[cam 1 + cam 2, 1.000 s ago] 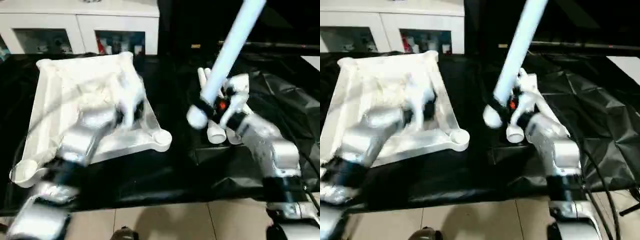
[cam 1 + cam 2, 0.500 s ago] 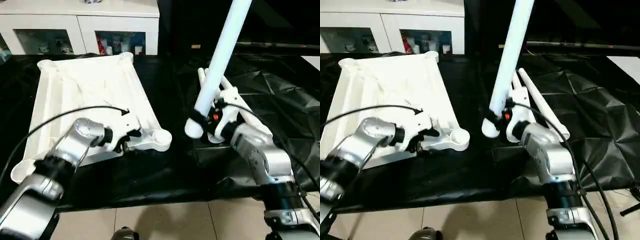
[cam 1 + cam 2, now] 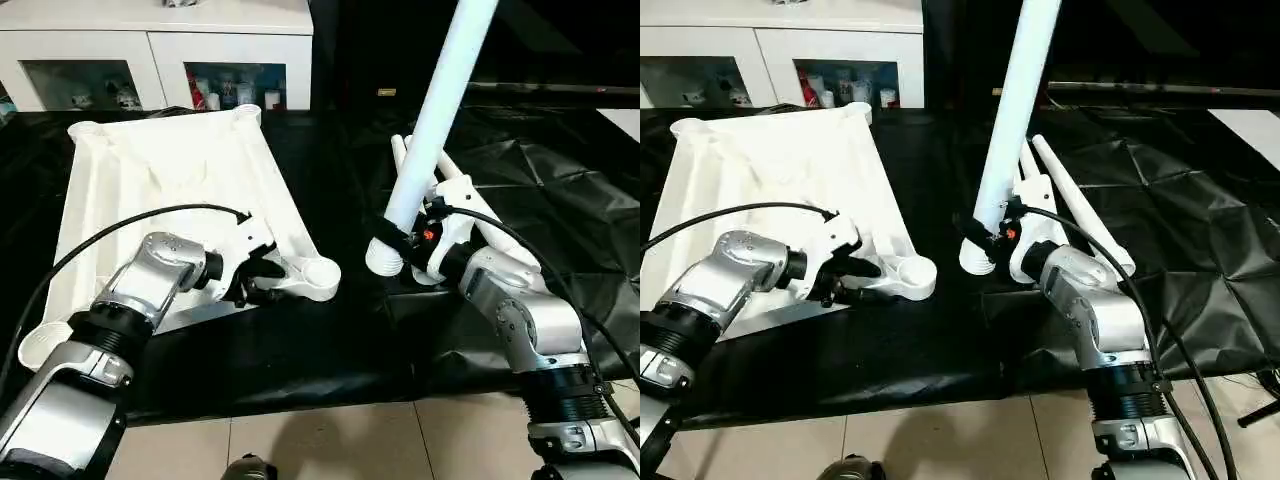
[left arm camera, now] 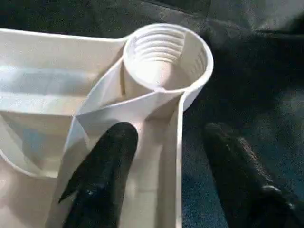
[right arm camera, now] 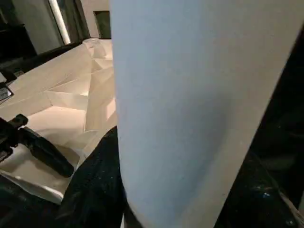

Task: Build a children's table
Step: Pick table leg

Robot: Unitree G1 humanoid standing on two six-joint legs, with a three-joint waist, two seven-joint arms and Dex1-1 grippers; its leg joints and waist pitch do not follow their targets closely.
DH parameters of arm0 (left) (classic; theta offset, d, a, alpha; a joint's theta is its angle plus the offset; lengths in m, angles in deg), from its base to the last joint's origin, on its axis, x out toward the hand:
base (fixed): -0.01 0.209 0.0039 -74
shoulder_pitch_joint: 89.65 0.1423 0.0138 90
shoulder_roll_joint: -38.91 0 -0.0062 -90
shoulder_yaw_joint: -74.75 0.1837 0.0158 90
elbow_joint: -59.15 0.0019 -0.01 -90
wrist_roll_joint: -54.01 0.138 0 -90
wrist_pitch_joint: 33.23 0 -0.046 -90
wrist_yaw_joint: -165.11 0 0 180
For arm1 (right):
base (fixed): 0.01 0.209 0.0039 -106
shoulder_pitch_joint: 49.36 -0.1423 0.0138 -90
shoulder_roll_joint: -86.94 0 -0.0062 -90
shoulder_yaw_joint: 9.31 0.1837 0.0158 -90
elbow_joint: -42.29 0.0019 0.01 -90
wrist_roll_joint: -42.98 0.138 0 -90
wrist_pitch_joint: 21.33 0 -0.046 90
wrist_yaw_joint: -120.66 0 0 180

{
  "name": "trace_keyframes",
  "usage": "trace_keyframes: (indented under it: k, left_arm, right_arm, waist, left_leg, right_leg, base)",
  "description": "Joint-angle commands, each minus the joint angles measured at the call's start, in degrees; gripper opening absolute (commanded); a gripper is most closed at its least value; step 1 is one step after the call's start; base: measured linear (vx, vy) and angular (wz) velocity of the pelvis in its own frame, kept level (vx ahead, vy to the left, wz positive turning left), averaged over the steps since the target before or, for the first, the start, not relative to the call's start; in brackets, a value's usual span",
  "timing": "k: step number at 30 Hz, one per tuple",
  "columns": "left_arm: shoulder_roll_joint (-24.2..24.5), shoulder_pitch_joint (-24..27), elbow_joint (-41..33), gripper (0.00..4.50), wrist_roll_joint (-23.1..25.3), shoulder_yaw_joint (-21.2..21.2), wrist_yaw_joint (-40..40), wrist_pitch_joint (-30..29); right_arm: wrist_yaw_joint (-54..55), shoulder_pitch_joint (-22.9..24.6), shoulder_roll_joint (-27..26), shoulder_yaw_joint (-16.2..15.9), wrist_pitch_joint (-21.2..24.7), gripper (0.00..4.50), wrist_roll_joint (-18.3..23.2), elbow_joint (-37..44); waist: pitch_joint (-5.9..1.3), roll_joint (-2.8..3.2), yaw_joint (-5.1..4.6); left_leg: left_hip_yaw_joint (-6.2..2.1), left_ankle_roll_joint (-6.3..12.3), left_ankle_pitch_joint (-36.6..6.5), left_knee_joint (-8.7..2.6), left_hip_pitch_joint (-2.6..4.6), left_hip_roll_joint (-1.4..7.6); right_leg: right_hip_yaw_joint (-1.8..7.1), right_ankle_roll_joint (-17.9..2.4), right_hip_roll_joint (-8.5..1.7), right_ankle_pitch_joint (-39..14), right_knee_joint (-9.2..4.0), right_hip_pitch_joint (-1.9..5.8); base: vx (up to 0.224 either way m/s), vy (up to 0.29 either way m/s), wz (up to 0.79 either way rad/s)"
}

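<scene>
Tabletop point(image 3: 170, 190) lies underside up on left of black-covered worktop point(image 3: 330, 340), ribs showing. Left tool point(image 3: 262, 281) at tabletop's near right corner, fingers point(image 4: 102, 175) apart, straddling rim wall just behind threaded corner socket point(image 4: 164, 57); one finger inside, other outside over black cover. Right tool point(image 3: 405, 243) clamped on white leg point(image 3: 430, 120), leg tilted up and away, lower end near socket. Spare legs point(image 3: 1080, 200) lie behind right tool.

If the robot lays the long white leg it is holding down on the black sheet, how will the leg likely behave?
The leg is a smooth round tube, so it would probably roll if laid flat. It looks stiff: it stands straight above the right gripper without bending. Its glossy plastic may be slippery to hold.
</scene>
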Motion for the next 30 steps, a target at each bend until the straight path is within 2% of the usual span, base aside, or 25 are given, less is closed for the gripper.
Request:
trace_keyframes:
  k: [1,3,6,9,11,14,17,20,22,24,27,30]
  left_arm:
    - [0.32,-0.29,-1.38,2.39,-0.37,-0.34,0.55,-0.67]
    - [0.49,0.03,-1.7,2.36,-0.17,-0.38,0.69,-0.65]
    - [1.07,0.99,-2.85,1.97,0.3,-0.2,1.5,-0.81]
    - [1.38,1.43,-3.29,1.93,0.71,0.01,1.94,-0.87]
    - [1.62,1.76,-3.6,1.56,1.06,0.14,2.26,-1.19]
    - [2.32,2.59,-4.45,1.48,1.48,0.59,2.93,-1.6]
    - [2.92,3.38,-5.48,1.12,1.63,0.8,3.4,-2.05]
    - [3.31,4.01,-6.33,1.09,1.76,0.69,3.52,-2.45]
    - [3.31,4.14,-6.5,0.77,1.66,0.19,3.27,-2.62]
    - [3.33,4.25,-6.67,0.69,1.47,-0.23,3.24,-2.7]
    - [3.42,4.61,-7.3,0.33,1.48,-0.66,3.11,-2.93]
    - [3.48,4.96,-7.87,0.22,1.43,-0.87,2.97,-2.99]
  right_arm:
    - [-0.54,0.52,0.42,0.03,0.44,1.91,0.39,1.59]
    - [-0.58,0.51,0.44,0.05,0.5,1.91,0.42,1.65]
    - [-0.72,0.56,0.56,-0.04,0.62,1.91,0.5,1.77]
    - [-0.8,0.54,0.59,-0.08,0.65,1.91,0.47,1.71]
    - [-0.88,0.48,0.6,-0.11,0.66,1.91,0.44,1.64]
    - [-1.02,0.47,0.62,-0.16,0.81,1.91,0.4,1.7]
    - [-1.13,0.45,0.64,-0.17,0.89,1.91,0.36,1.7]
    - [-1.16,0.35,0.63,-0.19,0.91,1.91,0.34,1.57]
    - [-1.25,0.14,0.61,-0.18,0.88,1.91,0.32,1.23]
    - [-1.37,0.12,0.61,-0.24,0.91,1.91,0.3,1.18]
    - [-1.69,0.13,0.62,-0.44,0.96,1.91,0.23,1.1]
    - [-1.91,0.11,0.63,-0.55,1.04,1.91,0.27,1.08]
  waist:
    - [-4.06,0.84,-0.21]
    - [-4.02,0.81,-0.37]
    - [-4.03,0.76,-0.58]
    - [-3.99,0.79,-0.68]
    - [-4.0,0.76,-0.72]
    - [-3.88,0.78,-0.75]
    - [-3.87,0.82,-0.8]
    - [-3.86,0.88,-0.79]
    - [-3.88,0.92,-0.76]
    - [-3.91,0.61,-0.71]
    - [-3.88,0.75,-0.74]
    - [-3.92,0.54,-0.7]
  left_leg:
    - [-1.65,-5.02,-20.18,-4.6,2.67,3.33]
    - [-1.67,-5.04,-20.33,-4.65,2.64,3.33]
    - [-1.71,-4.97,-20.31,-4.7,2.61,3.38]
    - [-1.63,-4.75,-19.84,-4.68,2.57,3.35]
    - [-1.61,-4.64,-19.56,-4.67,2.52,3.3]
    - [-1.65,-4.77,-20.48,-4.76,2.63,3.33]
    - [-1.69,-4.98,-21.0,-4.83,2.69,3.41]
    - [-1.67,-5.1,-21.28,-4.84,2.72,3.38]
    - [-1.66,-5.17,-21.33,-4.82,2.77,3.38]
    - [-1.65,-4.92,-20.46,-4.83,2.64,3.37]
    - [-1.6,-4.83,-20.29,-4.82,2.64,3.37]
    - [-1.58,-4.63,-19.89,-4.86,2.58,3.43]
  right_leg:
    - [2.69,-12.09,-5.45,-11.28,-5.1,1.07]
    - [2.71,-12.01,-5.43,-11.57,-5.13,1.07]
    - [2.71,-12.1,-5.46,-11.29,-5.08,1.1]
    - [2.74,-12.18,-5.4,-11.04,-5.13,1.06]
    - [2.74,-12.08,-5.36,-11.22,-5.11,1.1]
    - [2.74,-11.92,-5.32,-12.45,-5.25,0.94]
    - [2.77,-11.78,-5.39,-13.18,-5.27,0.83]
    - [2.79,-11.78,-5.38,-13.26,-5.28,0.76]
    - [2.8,-11.75,-5.39,-13.23,-5.3,0.74]
    - [2.79,-11.82,-5.39,-12.47,-5.18,0.87]
    - [2.8,-11.82,-5.36,-12.31,-5.21,0.79]
    - [2.8,-11.86,-5.41,-11.84,-5.19,0.91]
  base:
    - [0.0,0.0,0.0]
    - [0.0,0.0,0.0]
    - [0.0,0.0,0.0]
    - [0.0,0.0,0.0]
    - [0.0,0.0,0.0]
    - [0.0,0.0,0.0]
    - [0.0,0.0,0.0]
    - [0.0,0.0,0.0]
    - [0.0,0.0,0.0]
    - [0.0,0.0,0.0]
    - [0.0,0.0,0.0]
    - [0.0,0.0,0.0]
